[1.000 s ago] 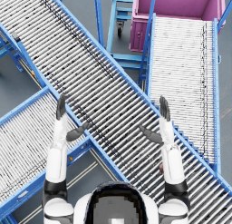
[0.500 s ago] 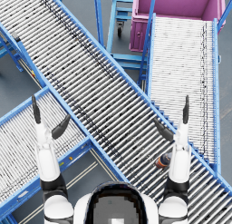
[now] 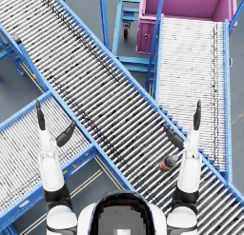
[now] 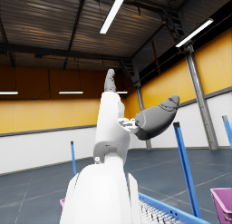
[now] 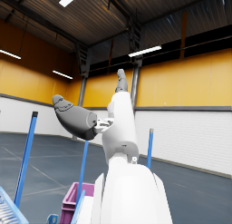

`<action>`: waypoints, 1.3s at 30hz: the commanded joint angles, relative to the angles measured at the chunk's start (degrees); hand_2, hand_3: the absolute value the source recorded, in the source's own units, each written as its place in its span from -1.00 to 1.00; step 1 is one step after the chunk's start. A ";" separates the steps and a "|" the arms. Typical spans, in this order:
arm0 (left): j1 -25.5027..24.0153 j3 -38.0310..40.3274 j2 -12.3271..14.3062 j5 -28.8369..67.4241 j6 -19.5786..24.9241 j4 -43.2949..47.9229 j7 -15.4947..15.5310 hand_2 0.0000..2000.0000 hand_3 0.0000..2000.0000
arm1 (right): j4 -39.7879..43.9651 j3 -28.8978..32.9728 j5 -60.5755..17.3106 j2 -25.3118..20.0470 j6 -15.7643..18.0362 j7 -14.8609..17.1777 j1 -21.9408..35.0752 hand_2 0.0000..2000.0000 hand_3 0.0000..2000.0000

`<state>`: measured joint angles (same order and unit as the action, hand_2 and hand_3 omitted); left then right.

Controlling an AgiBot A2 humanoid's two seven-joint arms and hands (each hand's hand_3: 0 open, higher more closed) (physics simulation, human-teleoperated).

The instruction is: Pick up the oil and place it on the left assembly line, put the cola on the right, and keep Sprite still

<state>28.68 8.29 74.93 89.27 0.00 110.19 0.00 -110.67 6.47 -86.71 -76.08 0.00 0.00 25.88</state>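
Left robot hand (image 3: 47,134), right robot hand (image 3: 191,134) — both spread, empty | bottle (image 3: 168,163) on conveyor (image 3: 100,91) — head view only

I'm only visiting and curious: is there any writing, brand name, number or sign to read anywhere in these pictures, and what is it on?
No text can be read in any view.
Bottle on the roller conveyor: if it has a label, it is too small and blurred to read.
Pink bin: no writing shows.
Hall wall in the wrist views: no signs or numbers show.
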 commanded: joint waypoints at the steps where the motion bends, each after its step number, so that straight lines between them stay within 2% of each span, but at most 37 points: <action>1: 0.22 -0.66 -0.02 0.00 0.00 0.14 0.00 -1.00 -1.00 | -0.02 0.01 0.00 -0.01 0.00 0.00 0.12 -1.00 -1.00; 39: -1.86 -0.80 1.13 0.00 0.00 1.03 0.00 -1.00 -1.00 | 0.83 0.12 0.00 -1.35 0.00 0.00 -1.80 -1.00 -1.00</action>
<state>26.75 7.41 76.10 89.27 0.00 111.19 0.00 -109.81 6.57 -86.71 -77.48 0.00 0.00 23.90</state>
